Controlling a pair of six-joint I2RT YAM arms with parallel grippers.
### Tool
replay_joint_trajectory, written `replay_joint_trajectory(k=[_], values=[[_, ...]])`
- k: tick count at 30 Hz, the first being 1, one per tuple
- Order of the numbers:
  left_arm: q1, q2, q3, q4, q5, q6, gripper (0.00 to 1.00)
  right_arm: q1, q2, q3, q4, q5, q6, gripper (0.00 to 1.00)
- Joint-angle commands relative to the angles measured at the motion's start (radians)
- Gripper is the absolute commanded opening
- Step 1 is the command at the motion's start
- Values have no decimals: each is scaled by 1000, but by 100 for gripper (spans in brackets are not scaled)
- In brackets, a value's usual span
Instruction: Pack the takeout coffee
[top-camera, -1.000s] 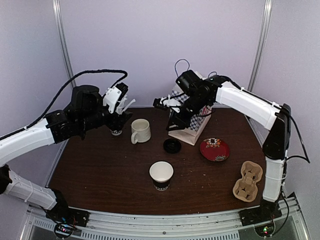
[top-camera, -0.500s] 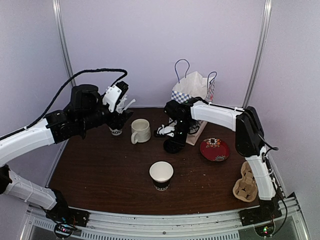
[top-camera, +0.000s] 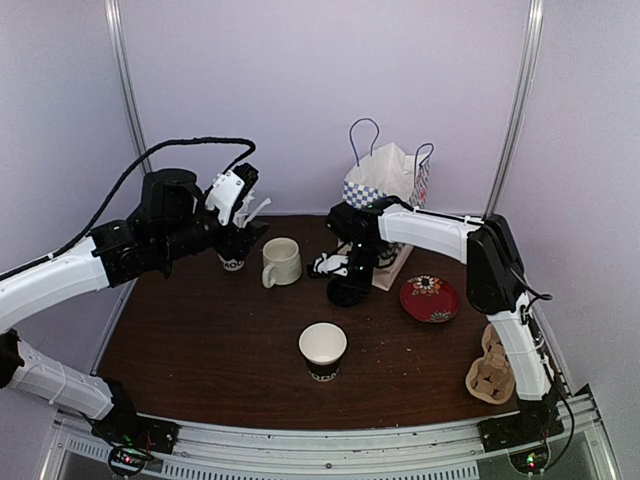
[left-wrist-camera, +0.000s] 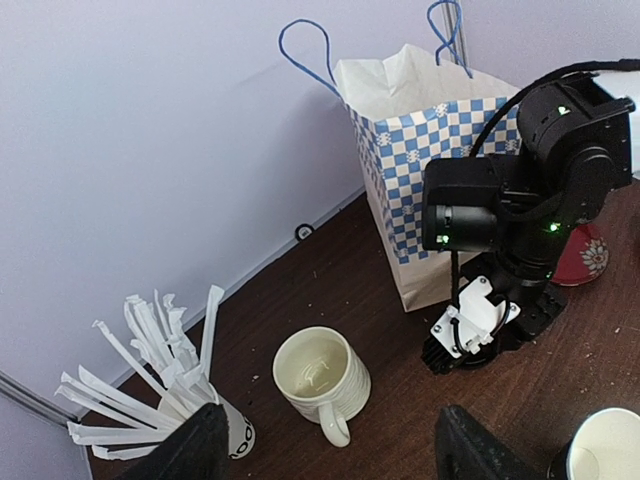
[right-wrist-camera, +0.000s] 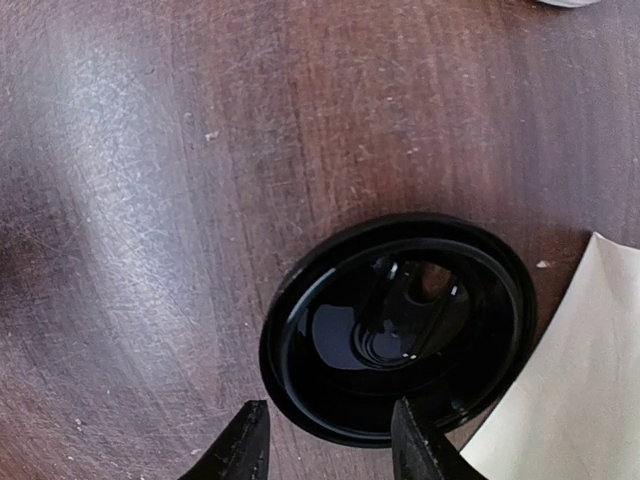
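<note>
The takeout coffee cup stands open, without a lid, at the table's front centre; its rim shows in the left wrist view. Its round black lid lies flat on the table by the bag's foot, mostly hidden under my right gripper in the top view. My right gripper is open and low over the lid, one finger outside the near rim and one over it. It also shows from above. My left gripper is open and empty, above the mug and straw cup.
A cream mug and a cup of white straws stand at the back left. A blue-checked paper bag stands at the back. A red plate and a cardboard cup carrier lie at the right.
My right arm swung down from the bag to the black lid on the table and now sits low over it. The left arm has not moved.
</note>
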Motion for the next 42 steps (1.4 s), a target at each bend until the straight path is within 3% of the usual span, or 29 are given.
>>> replay_joint_trajectory(k=[1,19,26,34,42], values=[[2,-6,3,33,19,1,73,3,21,22,-22,-41,-45,44],[1,-11,6,28,30,1,73,25,87,46,-17,27,-62,32],[1,-8,4,28,29,4,73,34,65,49,-15,25,-24,18],[1,-5,-13,68,12,30,72,30,-104,77,-64,-181,101,10],[1,-34,-85,204,109,48,72,4,-339,17,-19,-651,257,9]])
